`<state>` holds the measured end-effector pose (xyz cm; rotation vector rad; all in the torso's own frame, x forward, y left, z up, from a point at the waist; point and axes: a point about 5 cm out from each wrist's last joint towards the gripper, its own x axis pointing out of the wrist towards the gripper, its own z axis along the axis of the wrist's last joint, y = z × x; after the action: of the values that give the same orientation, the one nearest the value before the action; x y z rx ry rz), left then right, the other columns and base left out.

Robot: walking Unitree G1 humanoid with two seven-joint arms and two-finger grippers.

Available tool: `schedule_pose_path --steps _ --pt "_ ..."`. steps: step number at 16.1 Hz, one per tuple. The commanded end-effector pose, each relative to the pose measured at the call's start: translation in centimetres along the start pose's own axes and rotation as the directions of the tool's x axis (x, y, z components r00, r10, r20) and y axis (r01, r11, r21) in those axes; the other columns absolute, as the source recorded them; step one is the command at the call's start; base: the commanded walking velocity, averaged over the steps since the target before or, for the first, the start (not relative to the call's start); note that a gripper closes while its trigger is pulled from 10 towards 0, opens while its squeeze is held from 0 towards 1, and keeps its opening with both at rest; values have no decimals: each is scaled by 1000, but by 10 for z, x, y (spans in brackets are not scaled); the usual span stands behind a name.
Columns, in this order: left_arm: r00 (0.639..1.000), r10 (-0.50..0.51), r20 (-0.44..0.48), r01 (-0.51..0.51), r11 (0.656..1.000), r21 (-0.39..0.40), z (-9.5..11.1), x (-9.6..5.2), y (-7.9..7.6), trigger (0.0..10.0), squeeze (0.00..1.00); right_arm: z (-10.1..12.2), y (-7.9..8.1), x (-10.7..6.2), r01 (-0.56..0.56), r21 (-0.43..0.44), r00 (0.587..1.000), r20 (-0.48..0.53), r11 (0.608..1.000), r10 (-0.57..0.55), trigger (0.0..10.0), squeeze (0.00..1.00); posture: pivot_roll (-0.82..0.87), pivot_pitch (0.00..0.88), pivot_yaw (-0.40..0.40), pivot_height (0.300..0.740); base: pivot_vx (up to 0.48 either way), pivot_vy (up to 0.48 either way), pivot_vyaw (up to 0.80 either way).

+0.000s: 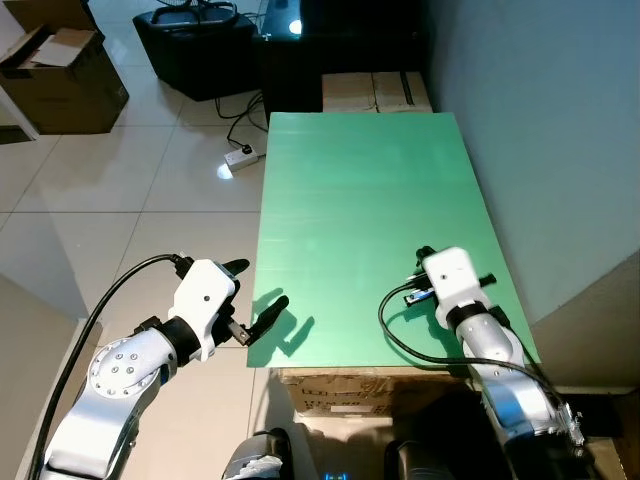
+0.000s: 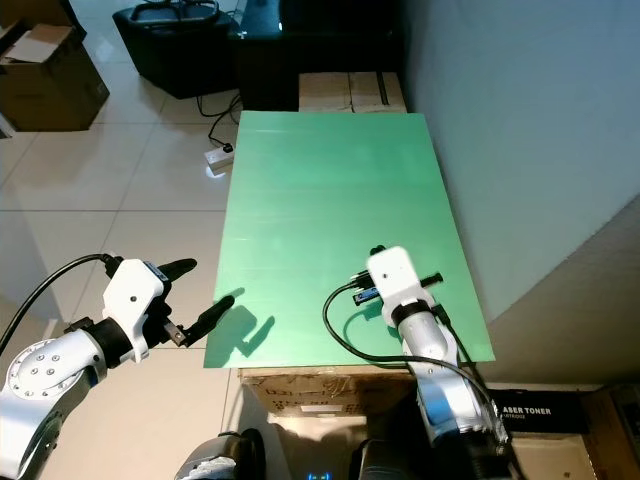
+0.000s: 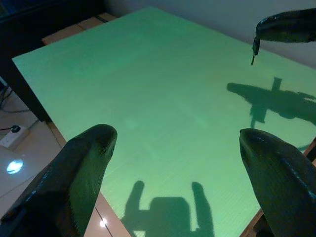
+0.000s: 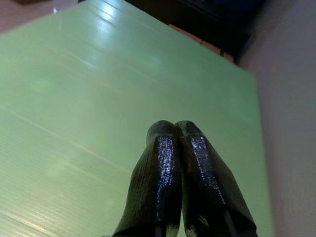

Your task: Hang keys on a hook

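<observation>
A green table top (image 1: pixel 365 220) stretches away in front of me. My left gripper (image 1: pixel 255 292) hangs at the table's near left edge, open, with nothing between its two black fingers (image 3: pixel 84 163). The left wrist view looks between them across the green surface, where the gripper's shadow falls. My right gripper (image 4: pixel 174 127) is over the near right part of the table, behind its white wrist (image 1: pixel 447 275), with a black cable looping beside it. Its fingers are shut together on a small thing that hangs from their tips, and point along the table toward the far end.
A grey wall (image 1: pixel 550 110) runs along the table's right side. Cardboard boxes (image 1: pixel 375 92) and dark furniture (image 1: pixel 195 45) stand beyond the far end. A white power strip (image 1: pixel 243 155) with cables lies on the tiled floor to the left, near another cardboard box (image 1: pixel 60 85).
</observation>
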<state>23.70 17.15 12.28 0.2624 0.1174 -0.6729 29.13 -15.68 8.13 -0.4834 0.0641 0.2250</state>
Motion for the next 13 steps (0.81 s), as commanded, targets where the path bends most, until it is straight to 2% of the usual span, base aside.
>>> schedule_pose_path --steps 1,2,3,4,8,11,12,13 --pt "1000 17 0 -17 1000 -1 0 -2 2 10000 0 -1 1 1 -2 -41 1000 -12 999 2 0 0 53 125 47 740 0 0 0" --pt "1000 25 12 -25 1000 -13 2 -1 3 10000 0 0 -3 2 19 -64 1000 -5 998 -19 0 0 53 117 48 740 0 0 0" --pt "999 36 29 -36 999 -17 5 3 5 10000 0 6 -12 5 73 -153 997 24 986 -70 0 0 52 101 50 740 0 0 0" --pt "999 38 32 -38 999 -5 6 6 8 10000 0 13 -19 10 124 -262 992 67 957 -110 0 0 49 89 54 740 0 0 0" --pt "999 37 38 -36 999 -5 6 10 8 10000 0 20 -24 16 159 -348 986 105 924 -131 0 0 37 52 66 740 0 0 0" --pt "998 50 50 -49 999 -15 5 13 11 10000 0 27 -26 18 195 -338 978 134 921 -158 0 0 21 31 80 740 0 0 0" --pt "995 85 58 -83 996 -32 5 14 13 10000 0 31 -29 19 219 -211 971 140 953 -192 0 0 7 24 82 740 0 0 0" --pt "988 144 61 -142 989 -43 2 16 15 10000 0 39 -33 19 267 -75 954 163 961 -253 9529 0 -2 19 85 740 0 0 0"
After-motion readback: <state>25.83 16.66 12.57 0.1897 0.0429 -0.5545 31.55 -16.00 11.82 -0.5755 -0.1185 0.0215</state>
